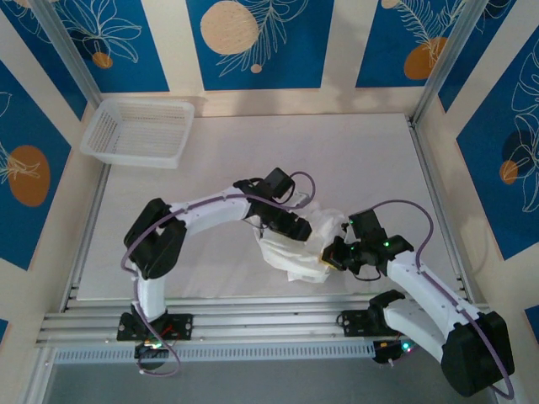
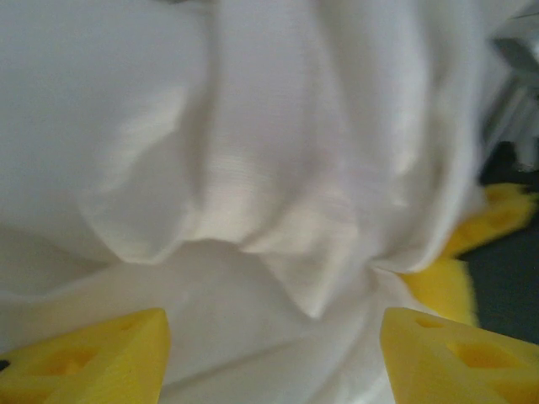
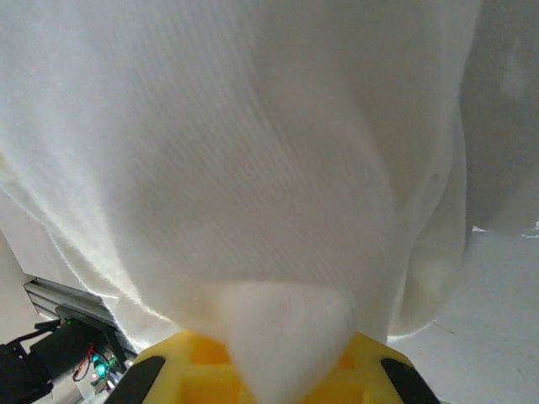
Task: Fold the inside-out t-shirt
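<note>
White counter, blue-panelled walls behind. Plain white, wrinkled inside-out t-shirt lies bunched toward the 6 o'clock edge, with no clear long axis. Right pincer, at its 3 o'clock, is clamped on a cloth fold. Left pincer, at its 12 o'clock, stands open and grips nothing.

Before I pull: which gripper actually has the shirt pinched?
The right gripper, shut on a fold of the t-shirt; the left gripper stands open, fingers wide apart.
</note>
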